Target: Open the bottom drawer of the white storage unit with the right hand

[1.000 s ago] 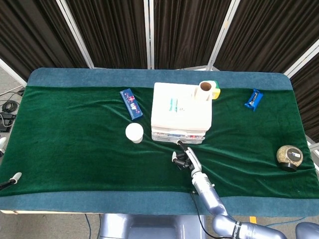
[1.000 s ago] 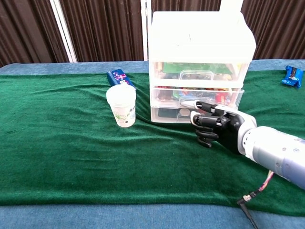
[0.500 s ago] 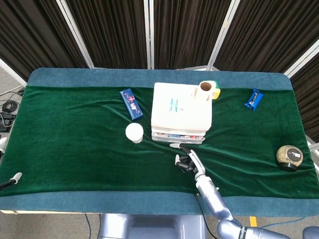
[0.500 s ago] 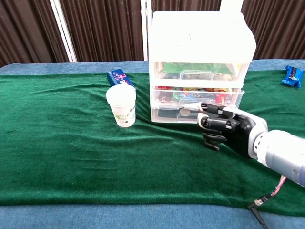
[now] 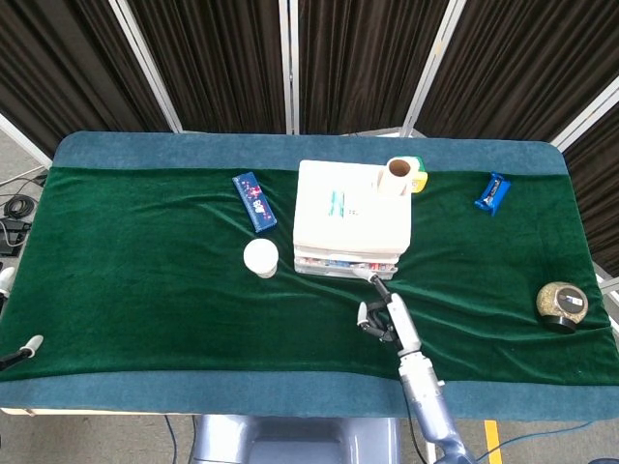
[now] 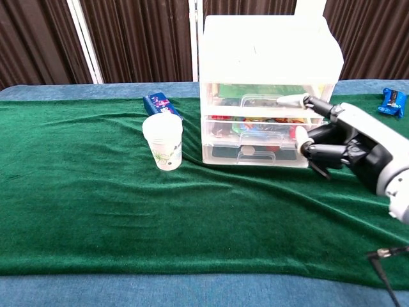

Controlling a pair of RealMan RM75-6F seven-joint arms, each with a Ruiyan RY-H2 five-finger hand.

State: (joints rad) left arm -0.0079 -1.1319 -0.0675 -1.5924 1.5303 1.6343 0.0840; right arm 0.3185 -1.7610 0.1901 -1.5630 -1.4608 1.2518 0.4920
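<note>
- Evidently, the right hand had been shifted within the last second from centre frame of the chest view toward the right edge, and raised from drawer-front height to the level of the middle drawer.
- In the head view the right hand was seen lower centre, moved rightward from below the unit's middle to below its right front corner.
- The bottom drawer of the white storage unit was seen set back from the slightly pulled-out middle drawer above it, so the task was judged not yet advanced; the handle at its centre had been left uncovered and ungripped.
- This drift away from the handle was judged to mean that a fresh approach would be required.
- The hand was held with its fingers curled inward and nothing grasped in them; one finger was stretched up-left toward the unit's right front edge, though contact could not be determined.
- The unit was placed upper centre in both views, on the green cloth, with a white paper cup just left of it.
- The left hand was seen only at the far left edge of the head view.
</note>
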